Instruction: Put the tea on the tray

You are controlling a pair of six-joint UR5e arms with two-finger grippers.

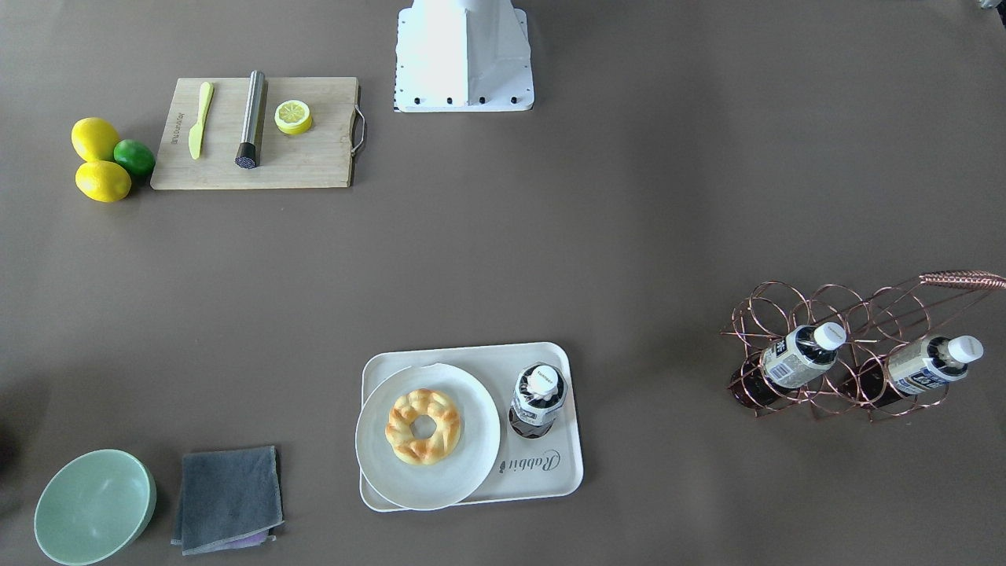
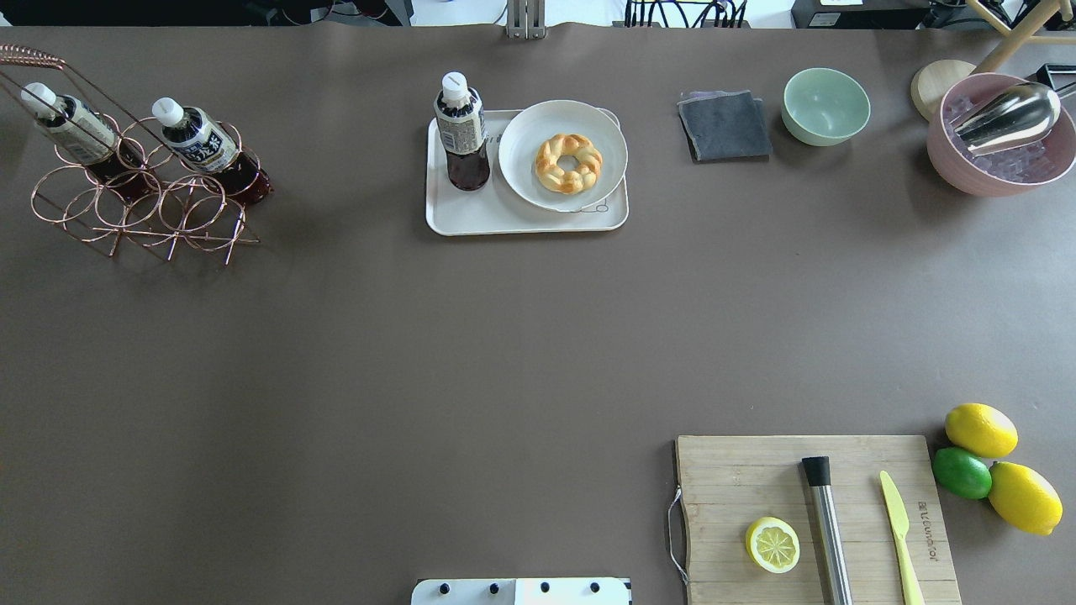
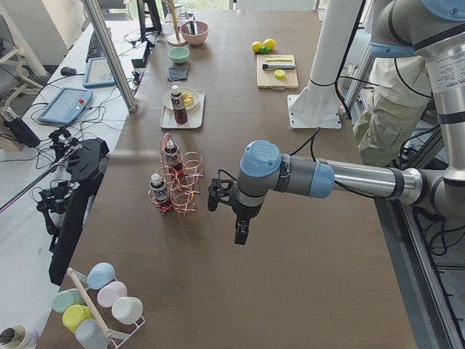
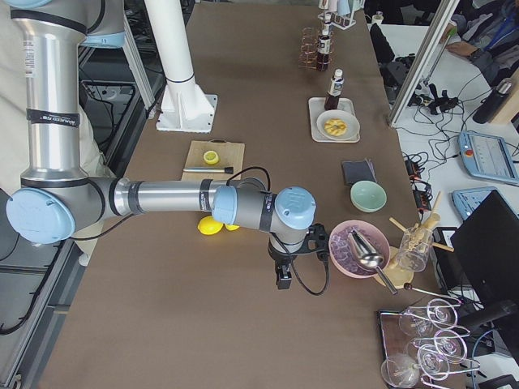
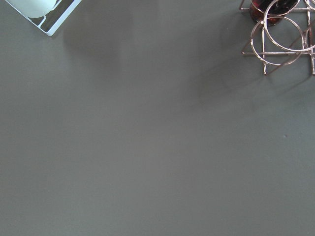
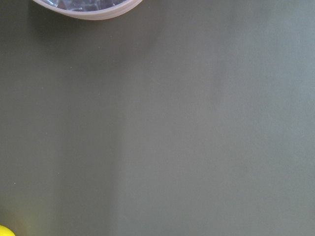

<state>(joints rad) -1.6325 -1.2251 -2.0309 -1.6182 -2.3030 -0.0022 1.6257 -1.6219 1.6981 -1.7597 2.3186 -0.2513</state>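
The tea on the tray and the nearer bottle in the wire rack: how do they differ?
The tea stands upright; so does the rack bottle. The tea rests on the tray; the rack bottle sits in the wire rack. Both have white caps and dark drink.

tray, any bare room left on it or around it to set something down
The tray is crowded: the plate and tea leave mainly a narrow strip along its robot-side edge. Wide bare table lies between it and the wire rack, and across the middle towards the cutting board.
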